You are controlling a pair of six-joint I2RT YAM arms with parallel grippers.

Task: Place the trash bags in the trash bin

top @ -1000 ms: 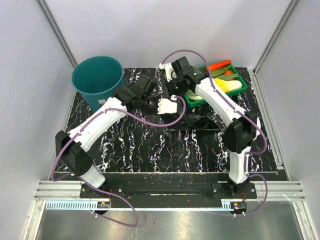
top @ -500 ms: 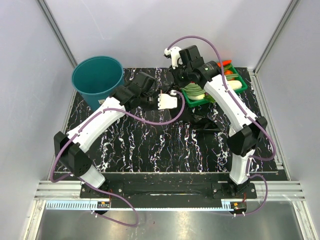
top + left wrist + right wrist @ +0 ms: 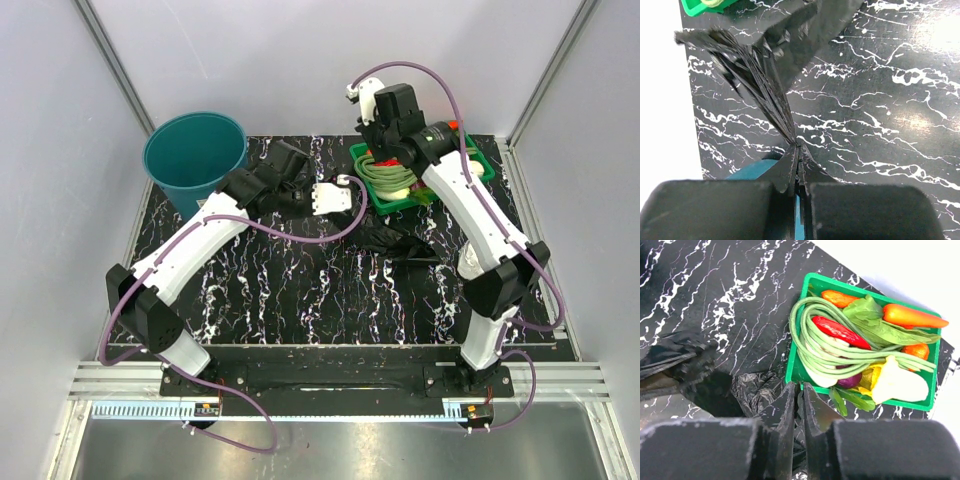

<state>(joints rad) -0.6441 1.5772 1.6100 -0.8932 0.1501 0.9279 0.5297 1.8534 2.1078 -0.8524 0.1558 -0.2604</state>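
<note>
The trash bin (image 3: 215,188) is a round teal bucket at the back left of the table. My left gripper (image 3: 353,204) is shut on a black trash bag (image 3: 752,85), which hangs loose from its fingertips (image 3: 790,165) above the table. More black bag film (image 3: 390,240) lies crumpled on the table in front of the green tray and also shows in the right wrist view (image 3: 754,390). I cannot tell whether it is the same bag. My right gripper (image 3: 386,150) is raised high over the tray's near left corner, jaws together and empty (image 3: 798,390).
A green tray (image 3: 484,170) at the back right holds long beans, carrots, a red pepper and other vegetables; its left wall shows in the right wrist view (image 3: 796,371). The table top is black with white veins. White walls stand close behind and at both sides.
My right arm has risen and swung back and to the right, from beside the left gripper to above the tray. My left gripper has drawn slightly back with the bag.
</note>
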